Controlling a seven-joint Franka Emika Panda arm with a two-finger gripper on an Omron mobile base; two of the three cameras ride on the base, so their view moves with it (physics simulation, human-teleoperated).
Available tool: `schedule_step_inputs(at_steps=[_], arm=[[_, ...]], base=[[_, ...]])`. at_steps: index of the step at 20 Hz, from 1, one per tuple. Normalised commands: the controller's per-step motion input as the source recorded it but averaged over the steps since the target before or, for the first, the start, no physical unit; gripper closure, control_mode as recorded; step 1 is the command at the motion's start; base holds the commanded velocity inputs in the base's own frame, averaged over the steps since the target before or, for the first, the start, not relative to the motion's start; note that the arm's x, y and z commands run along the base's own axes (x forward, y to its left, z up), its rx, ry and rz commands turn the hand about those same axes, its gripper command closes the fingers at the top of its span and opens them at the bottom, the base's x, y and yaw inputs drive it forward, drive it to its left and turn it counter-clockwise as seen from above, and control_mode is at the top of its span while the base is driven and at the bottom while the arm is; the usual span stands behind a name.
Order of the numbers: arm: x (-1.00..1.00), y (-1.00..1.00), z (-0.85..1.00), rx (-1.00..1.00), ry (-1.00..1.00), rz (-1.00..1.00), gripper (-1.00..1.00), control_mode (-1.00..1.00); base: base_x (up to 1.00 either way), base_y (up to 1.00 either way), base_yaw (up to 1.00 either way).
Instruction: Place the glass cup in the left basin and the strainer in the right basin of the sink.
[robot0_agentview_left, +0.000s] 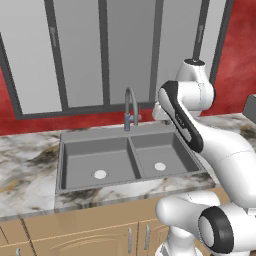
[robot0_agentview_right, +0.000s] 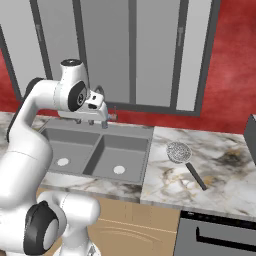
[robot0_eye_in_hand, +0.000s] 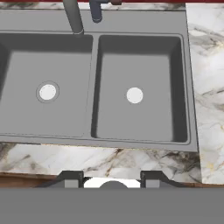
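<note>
The dark-grey sink (robot0_agentview_left: 95, 135) lies in the marble counter, with a white drain in the left basin (robot0_agentview_left: 100, 160) and one in the right basin (robot0_agentview_left: 159, 152). The strainer (robot0_agentview_right: 178, 151) rests on the counter just right of the sink (robot0_agentview_right: 125, 131), its dark handle pointing toward the front right. My gripper (robot0_agentview_right: 91, 122) hangs above the counter's front edge. In the hand view I look down on the left basin (robot0_eye_in_hand: 43, 61) and right basin (robot0_eye_in_hand: 140, 65). My gripper (robot0_eye_in_hand: 111, 178) is open, with nothing between its fingers. The glass cup is out of view.
The tall arched faucet (robot0_agentview_left: 130, 107) stands behind the sink's divider, well beyond my hand. A window and a red wall back the counter. A dark appliance edge (robot0_agentview_right: 251, 135) sits at the far right. Marble counter (robot0_agentview_right: 220, 165) stretches around the strainer.
</note>
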Motion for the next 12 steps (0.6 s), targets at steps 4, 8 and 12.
schedule_step_inputs(at_steps=[4, 8, 12], arm=[[0.0, -0.03, 0.0, -0.01, 0.0, 0.0, -1.0, -1.0], [0.0, -0.13, -0.06, -0.06, 0.0, 0.0, -1.0, -1.0], [0.0, -0.17, -0.12, -0.09, 0.0, 0.0, -1.0, -1.0]], base=[[0.0, 0.0, 0.0], [0.0, 0.0, 0.0], [0.0, 0.0, 0.0]])
